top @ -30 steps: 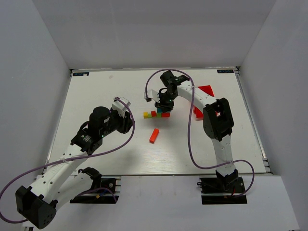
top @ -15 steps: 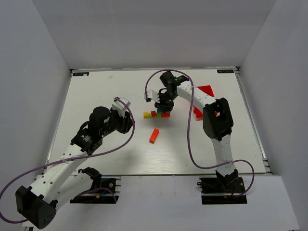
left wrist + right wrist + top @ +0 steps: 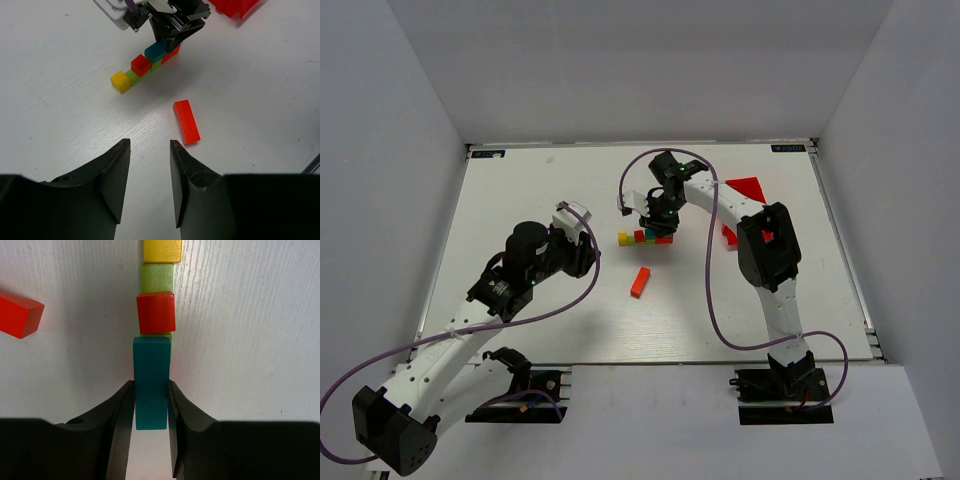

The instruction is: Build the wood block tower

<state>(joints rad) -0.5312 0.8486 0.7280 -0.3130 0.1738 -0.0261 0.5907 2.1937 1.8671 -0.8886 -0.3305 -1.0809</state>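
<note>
Right wrist: teal bar (image 3: 151, 365) between right tool (image 3: 151, 390) jaws.

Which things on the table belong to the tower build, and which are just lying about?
Job: wood block tower; teal bar, between the jaws of the right gripper; loose orange bar.
Lying about: red bin.

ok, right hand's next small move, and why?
Probably open the right hand and let go: the teal bar sits between its fingers, in line with the block row, next to the red cube. Whether it is fully seated I cannot tell.
</note>
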